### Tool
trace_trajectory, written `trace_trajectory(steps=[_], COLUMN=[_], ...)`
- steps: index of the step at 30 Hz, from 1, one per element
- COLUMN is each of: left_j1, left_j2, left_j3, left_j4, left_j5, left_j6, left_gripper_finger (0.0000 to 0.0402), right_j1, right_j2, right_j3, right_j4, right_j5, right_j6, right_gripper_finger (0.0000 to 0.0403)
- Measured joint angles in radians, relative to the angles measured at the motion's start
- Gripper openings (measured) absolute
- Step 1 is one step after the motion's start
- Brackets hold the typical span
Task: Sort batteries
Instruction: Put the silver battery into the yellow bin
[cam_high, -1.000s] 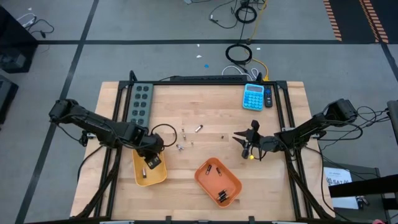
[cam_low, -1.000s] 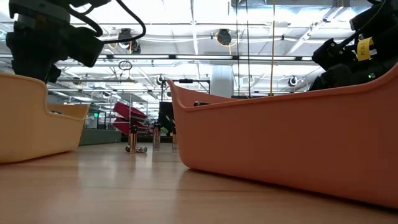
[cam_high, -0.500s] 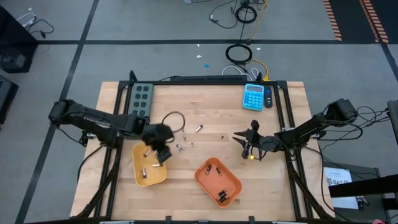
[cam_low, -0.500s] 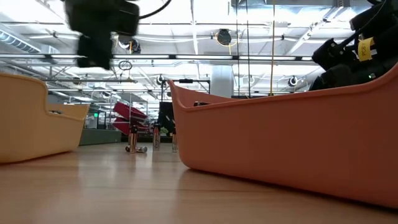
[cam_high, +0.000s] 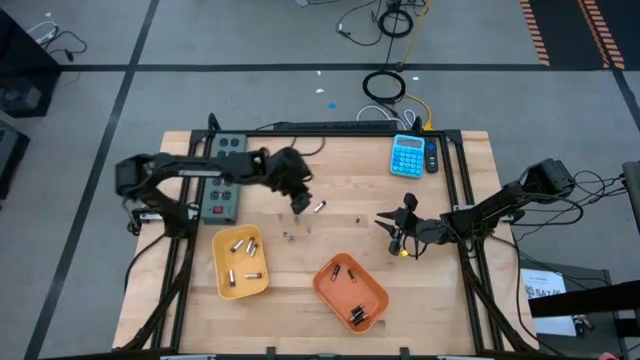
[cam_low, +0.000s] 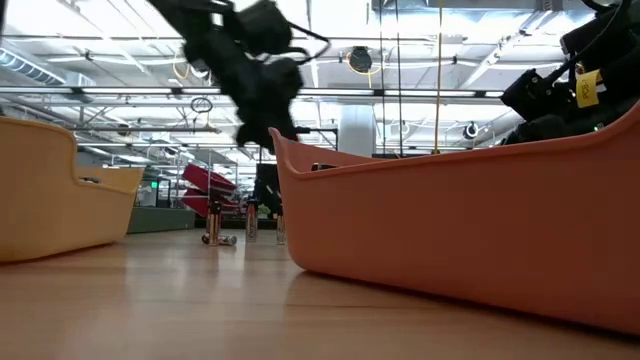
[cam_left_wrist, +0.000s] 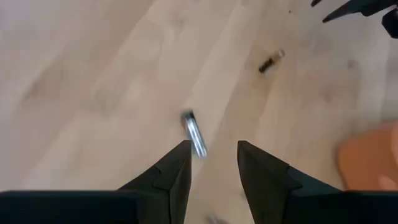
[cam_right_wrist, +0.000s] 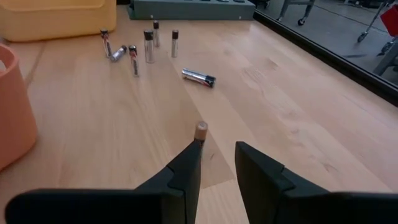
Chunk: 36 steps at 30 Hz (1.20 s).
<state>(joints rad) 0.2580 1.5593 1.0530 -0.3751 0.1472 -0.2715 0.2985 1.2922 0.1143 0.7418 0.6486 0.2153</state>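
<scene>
1. Silvery battery (cam_left_wrist: 194, 134) lies on the wooden table (cam_high: 440, 290), just ahead of the left pincer (cam_left_wrist: 211, 163), fingers spread.
2. Looks light, hard, rolls easily, so pinch it mid-body, across.
3. Right pincer (cam_right_wrist: 216, 163) waits, spread too.

The left gripper (cam_high: 297, 205) is seen poised over loose batteries (cam_high: 300, 225) mid-table, cells are held in the yellow tray (cam_high: 222, 265) and orange tray (cam_high: 375, 300), and the right gripper (cam_high: 395, 232) is parked right of centre.
</scene>
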Motion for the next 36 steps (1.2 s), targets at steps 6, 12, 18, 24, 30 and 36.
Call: trace_trajectory(steps=[6, 12, 18, 24, 30, 36], left_j1=[0.031, -0.026, -0.044, -0.067, -0.077, -0.077], left_j2=[0.183, 0.362, 0.463, 0.531, 0.533, 0.534], left_j3=[0.22, 0.431, 0.526, 0.525, 0.503, 0.458], left_j4=[-0.079, -0.309, -0.41, -0.409, -0.401, -0.374], left_j5=[-0.011, -0.093, -0.139, -0.203, -0.211, -0.274], left_j6=[0.074, 0.215, 0.204, 0.145, 0.12, 0.145], left_gripper_finger=[0.0139, 0.0166, 0.0213, 0.023, 0.0231, 0.023], right_j1=[-0.024, -0.032, -0.032, -0.03, -0.03, -0.029], right_j2=[0.0, 0.0, 0.0, 0.0, 0.0, 0.0], right_j3=[0.0, 0.0, 0.0, 0.0, 0.0, 0.0], right_j4=[-0.056, -0.066, -0.067, -0.067, -0.066, -0.061], right_j5=[0.001, 0.001, 0.0, -0.006, -0.022, -0.027], right_j6=[0.014, 0.023, 0.016, 0.016, 0.016, 0.016], right_gripper_finger=[0.009, 0.009, 0.009, 0.009, 0.009, 0.009])
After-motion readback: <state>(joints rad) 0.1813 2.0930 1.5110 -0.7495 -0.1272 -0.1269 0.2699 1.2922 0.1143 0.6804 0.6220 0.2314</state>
